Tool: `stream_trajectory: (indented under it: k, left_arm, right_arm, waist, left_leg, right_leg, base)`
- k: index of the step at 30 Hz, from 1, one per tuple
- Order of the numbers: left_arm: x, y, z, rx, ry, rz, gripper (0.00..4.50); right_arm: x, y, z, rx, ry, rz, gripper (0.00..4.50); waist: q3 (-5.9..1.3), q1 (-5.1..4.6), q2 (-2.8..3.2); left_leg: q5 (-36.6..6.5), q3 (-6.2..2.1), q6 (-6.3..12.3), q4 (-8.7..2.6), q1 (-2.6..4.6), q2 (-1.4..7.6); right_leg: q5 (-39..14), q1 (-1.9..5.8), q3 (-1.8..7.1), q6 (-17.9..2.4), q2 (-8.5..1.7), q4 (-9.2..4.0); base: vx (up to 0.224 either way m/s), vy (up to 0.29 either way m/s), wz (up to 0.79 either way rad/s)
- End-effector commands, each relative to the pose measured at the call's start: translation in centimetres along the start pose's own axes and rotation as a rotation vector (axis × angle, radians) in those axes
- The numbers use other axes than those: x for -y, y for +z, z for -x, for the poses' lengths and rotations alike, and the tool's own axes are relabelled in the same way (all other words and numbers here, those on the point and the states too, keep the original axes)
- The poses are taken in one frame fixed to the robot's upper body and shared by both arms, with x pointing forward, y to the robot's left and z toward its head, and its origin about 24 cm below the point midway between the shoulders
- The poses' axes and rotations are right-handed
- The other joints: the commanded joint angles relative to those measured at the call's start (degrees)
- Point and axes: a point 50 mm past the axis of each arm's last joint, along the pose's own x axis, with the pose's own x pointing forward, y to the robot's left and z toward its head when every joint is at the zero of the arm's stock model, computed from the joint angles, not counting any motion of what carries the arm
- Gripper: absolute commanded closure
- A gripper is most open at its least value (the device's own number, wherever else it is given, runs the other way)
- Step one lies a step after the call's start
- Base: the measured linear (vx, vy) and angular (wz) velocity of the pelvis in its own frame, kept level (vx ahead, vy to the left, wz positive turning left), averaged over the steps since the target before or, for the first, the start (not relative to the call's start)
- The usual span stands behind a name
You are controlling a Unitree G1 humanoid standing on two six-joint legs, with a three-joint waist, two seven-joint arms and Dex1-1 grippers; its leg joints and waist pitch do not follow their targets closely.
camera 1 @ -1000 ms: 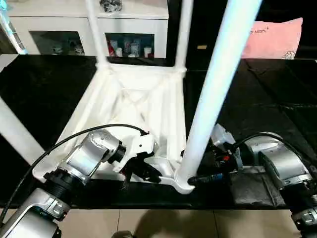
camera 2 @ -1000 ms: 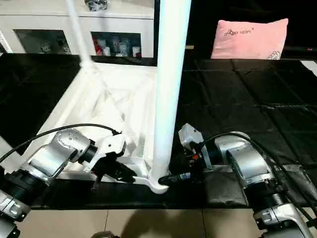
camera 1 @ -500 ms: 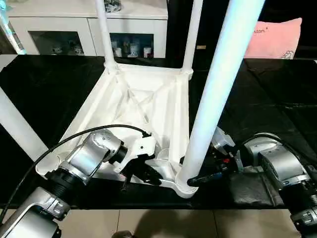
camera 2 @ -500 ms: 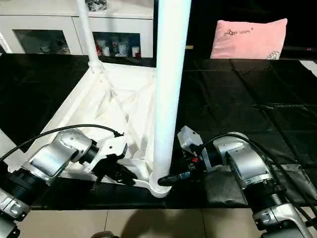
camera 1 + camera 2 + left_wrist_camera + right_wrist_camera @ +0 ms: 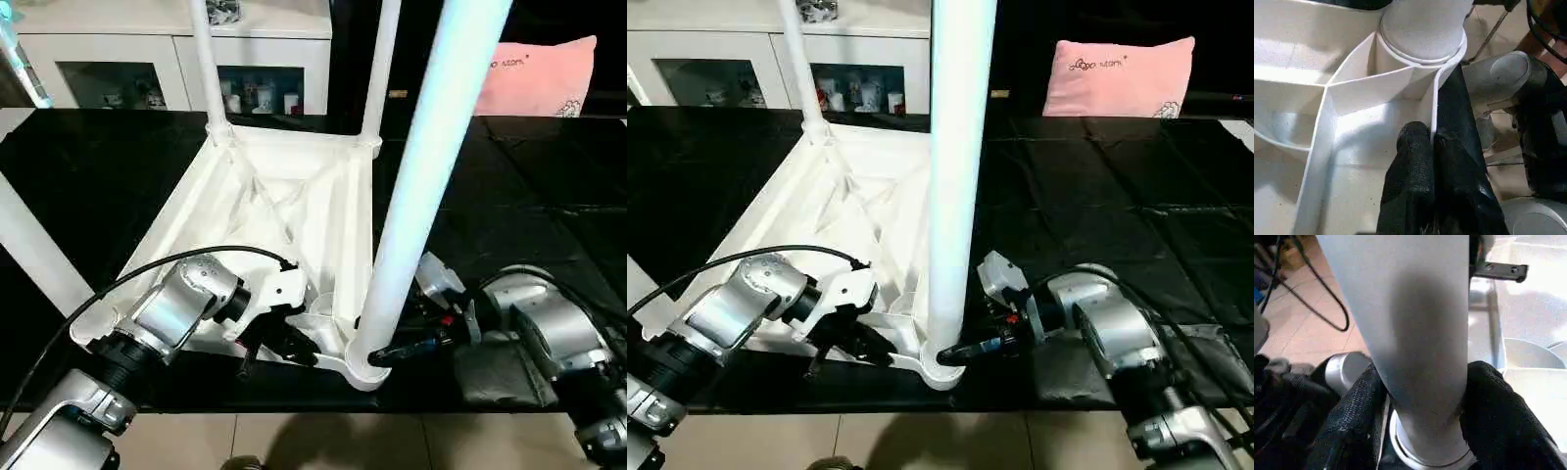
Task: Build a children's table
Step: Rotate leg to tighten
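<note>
Tabletop point(image 5: 284, 206) lies upside down on the black bench point(image 5: 88, 166), its near edge close to the bench's front lip, with ribs up so the corner sockets face the legs. Two far legs point(image 5: 206, 64) stand seated; another leg rises at the near left corner. The right gripper's point(image 5: 1422, 396) fingers point(image 5: 1498, 416) clamp the near-right leg point(image 5: 421, 186) just above its socket point(image 5: 367, 364), probably to press it home. The left gripper's point(image 5: 1432, 142) fingers point(image 5: 1413, 161) pinch the tabletop's rim together, apparently bracing it. Open bench lies to the right; little room remains at the front.
</note>
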Motion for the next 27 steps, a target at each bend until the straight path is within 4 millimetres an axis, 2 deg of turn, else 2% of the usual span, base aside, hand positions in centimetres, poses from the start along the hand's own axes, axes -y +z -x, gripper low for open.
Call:
stream_trajectory:
  k: [1,3,4,5,6,8,10,11,12,13,14,15,16,19,23,24,25,27]
  left_arm:
    - [-0.1,1.3,-1.0,0.073,0.043,0.007,4.5]
    - [-0.4,1.5,-1.5,0.098,0.103,0.044,4.5]
    - [-0.6,1.7,-1.9,0.118,0.137,0.067,4.5]
    - [-0.6,1.7,-1.9,0.118,0.137,0.067,4.5]
    - [-1.4,2.4,-2.8,0.169,0.231,0.12,4.5]
    - [-1.6,2.6,-3.0,0.181,0.253,0.136,4.5]
    - [-2.3,3.2,-3.4,0.214,0.32,0.164,4.5]
    - [-2.4,3.3,-3.5,0.222,0.335,0.17,4.5]
    - [-2.9,3.7,-3.6,0.243,0.374,0.187,4.5]
    - [-3.8,4.7,-4.0,0.287,0.459,0.227,4.5]
    - [-4.0,4.8,-4.0,0.293,0.475,0.234,4.5]
    - [-4.2,5.1,-4.1,0.302,0.496,0.244,4.5]
    - [-4.6,5.5,-4.2,0.32,0.533,0.26,4.5]
    - [-5.3,6.5,-4.5,0.353,0.612,0.28,4.5]
    - [-5.6,6.8,-4.7,0.359,0.631,0.28,4.5]
    - [-5.6,6.7,-4.7,0.351,0.624,0.276,4.5]
    - [-5.5,6.5,-4.7,0.342,0.617,0.269,4.5]
    - [-5.4,6.1,-4.5,0.328,0.606,0.249,4.5]
  right_arm:
    - [-0.2,0.2,-0.8,0.054,-0.042,-0.012,2.46]
    - [0.2,0.1,-1.4,0.089,-0.128,-0.018,2.46]
    - [0.5,0.0,-1.9,0.104,-0.191,-0.024,2.46]
    - [0.5,0.0,-1.9,0.104,-0.191,-0.024,2.47]
    - [1.7,-0.4,-3.1,0.131,-0.342,-0.078,2.48]
    - [2.0,-0.5,-3.5,0.136,-0.38,-0.087,2.51]
    - [2.9,-0.7,-4.1,0.133,-0.483,-0.125,2.52]
    - [3.1,-0.8,-4.3,0.133,-0.508,-0.134,2.53]
    - [3.6,-0.9,-4.6,0.131,-0.569,-0.155,2.53]
    - [4.8,-1.0,-5.4,0.127,-0.698,-0.197,2.54]
    - [5.0,-1.0,-5.5,0.127,-0.721,-0.203,2.54]
    - [5.2,-0.9,-5.7,0.126,-0.752,-0.211,2.54]
    - [5.7,-0.7,-6.0,0.129,-0.805,-0.223,2.56]
    - [6.5,0.2,-7.0,0.124,-0.889,-0.224,2.56]
    - [6.5,0.9,-7.6,0.121,-0.866,-0.196,2.56]
    - [6.4,1.0,-7.5,0.134,-0.855,-0.191,2.23]
    - [6.3,0.9,-7.3,0.132,-0.847,-0.185,2.23]
    - [6.2,0.6,-7.0,0.133,-0.841,-0.179,1.87]
  waist:
    - [-3.64,-0.65,-0.31]
    - [-3.48,-0.73,-0.45]
    - [-3.32,-0.96,-0.42]
    - [-3.21,-1.34,-0.61]
    - [-3.28,-2.06,-0.66]
    - [-3.24,-3.15,-0.69]
    - [-3.24,-3.95,-0.77]
    - [-3.25,-4.23,-0.68]
    - [-3.28,-4.95,-0.7]
    - [-3.3,-5.09,-0.84]
    - [-3.21,-5.67,-0.7]
    - [-3.29,-5.91,-0.79]
    - [-3.28,-6.0,-0.62]
    - [-3.46,-6.34,-0.57]
    - [-3.81,-5.82,-0.65]
    - [-3.89,-5.66,-0.67]
    - [-3.96,-5.61,-0.64]
    - [-3.89,-5.41,-0.63]
  left_leg:
    - [-10.15,-0.39,2.83,-4.06,0.09,2.41]
    - [-11.38,-0.47,2.2,-4.17,0.16,2.21]
    - [-12.31,-0.54,1.78,-4.26,0.13,2.07]
    - [-13.06,-0.58,1.42,-4.18,0.01,1.75]
    - [-12.33,-0.71,1.0,-4.2,-0.37,1.56]
    - [-12.89,-0.73,0.74,-3.94,-0.27,1.2]
    - [-12.58,-0.94,1.41,-3.98,-0.88,1.03]
    - [-12.6,-0.85,1.57,-3.86,-0.7,0.88]
    - [-13.16,-0.81,1.77,-3.59,-0.43,0.64]
    - [-13.0,-0.85,1.83,-3.6,-0.47,0.63]
    - [-13.54,-0.92,1.58,-3.53,-0.41,0.54]
    - [-13.7,-0.98,1.48,-3.46,-0.49,0.54]
    - [-14.09,-1.11,1.8,-3.56,-0.56,0.53]
    - [-13.96,-1.08,2.49,-3.82,-0.47,0.87]
    - [-10.64,-0.96,3.75,-3.98,-0.55,1.27]
    - [-8.47,-0.83,4.64,-3.92,-0.65,1.45]
    - [-8.04,-0.78,4.91,-3.87,-0.57,1.49]
    - [-7.39,-0.55,5.47,-3.8,-0.63,1.27]
  right_leg:
    - [-19.09,3.15,3.55,-9.09,-3.71,-4.34]
    - [-22.07,3.18,3.38,-8.23,-3.8,-4.77]
    - [-25.2,3.14,3.2,-6.97,-3.81,-5.22]
    - [-28.16,3.23,2.98,-5.55,-3.89,-5.64]
    - [-29.17,3.47,2.83,-4.43,-3.86,-5.72]
    - [-31.42,3.23,2.42,-3.23,-3.75,-6.29]
    - [-31.95,3.54,2.26,-2.11,-3.63,-6.37]
    - [-31.98,3.25,2.19,-2.09,-3.51,-6.6]
    - [-32.55,2.98,1.98,-2.28,-3.4,-6.86]
    - [-32.54,2.97,1.95,-2.24,-3.4,-6.88]
    - [-33.06,2.76,1.7,-2.46,-3.27,-6.94]
    - [-33.29,2.89,1.61,-2.25,-3.32,-6.97]
    - [-33.61,3.07,1.51,-1.81,-3.41,-7.06]
    - [-30.33,2.9,1.8,-2.8,-3.34,-6.98]
    - [-22.33,3.31,2.51,-5.77,-3.52,-5.85]
    - [-18.03,3.39,2.81,-7.57,-3.53,-5.22]
    - [-17.18,3.39,2.86,-8.1,-3.57,-5.11]
    - [-17.26,3.55,2.92,-8.77,-3.64,-5.16]
  base:
    - [0.0,0.0,0.0]
    - [0.0,0.0,0.0]
    - [0.0,0.0,0.0]
    - [0.0,0.0,0.0]
    - [0.0,0.0,0.0]
    - [0.0,0.0,0.0]
    - [0.0,0.0,0.0]
    - [0.0,0.0,0.0]
    - [0.0,0.0,0.0]
    - [0.0,0.0,0.0]
    - [0.0,0.0,0.0]
    - [0.0,0.0,0.0]
    - [0.0,0.0,0.0]
    - [0.0,0.0,0.0]
    - [0.0,0.0,0.0]
    - [0.0,0.0,0.0]
    - [0.0,0.0,0.0]
    - [0.0,0.0,0.0]
